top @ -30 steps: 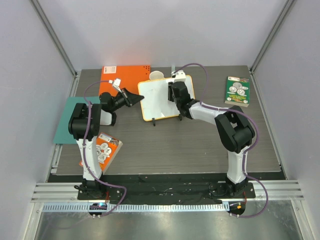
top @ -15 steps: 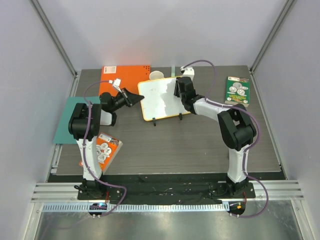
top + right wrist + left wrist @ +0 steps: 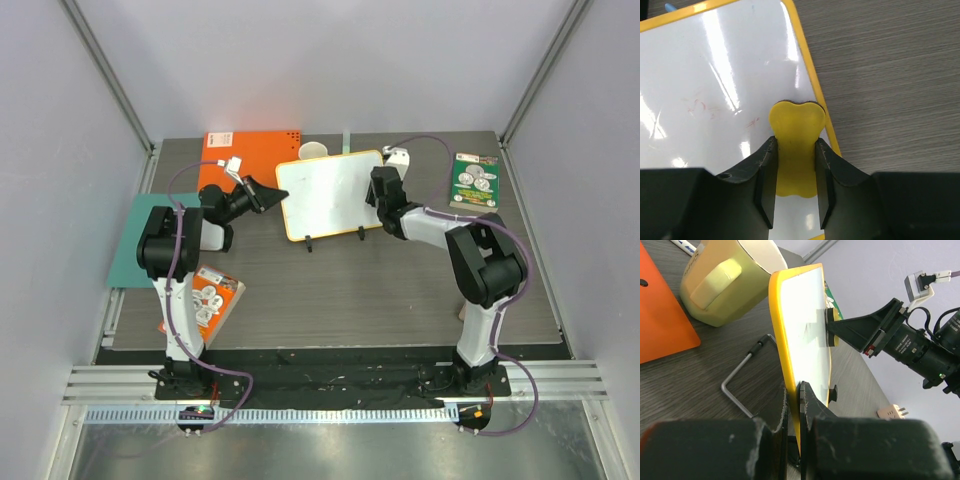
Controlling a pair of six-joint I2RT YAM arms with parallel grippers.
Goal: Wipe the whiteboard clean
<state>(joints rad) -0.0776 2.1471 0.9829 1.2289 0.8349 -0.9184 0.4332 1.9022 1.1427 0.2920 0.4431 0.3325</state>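
a: status on the erase? biggest things first.
b: table [image 3: 330,290], dark wood grain. the whiteboard [image 3: 328,195] is toward the rear middle of it, propped at a tilt on black wire feet, between the two arms. an orange notebook [image 3: 248,155] lies just behind its left side and has no part in the job.
a: arms?
b: the left gripper [image 3: 799,392] is pinched narrow on the board's yellow left rim, steadying it. the right gripper [image 3: 795,150] is clamped on a yellow eraser [image 3: 796,125], fingers snug against its waist. the eraser is pressed to the white face close to the right rim.
a: how much is done?
b: judgement: most of it. from above the face reads plain white, glare only. close up, faint red marks [image 3: 702,106] sit left of the eraser around mid-board, and a smaller red fleck [image 3: 752,121] is nearer the eraser. they are thin and ghosted, not bold strokes.
a: what is left?
b: my read is a pass leftward over those residues. the patch under the eraser and behind the fingers is hidden, so i cannot tell whether it is clean.
a: the board itself?
b: small and rectangular with rounded corners and a yellow-orange rim. the face is glossy with bright streaks of reflection. no damage visible.
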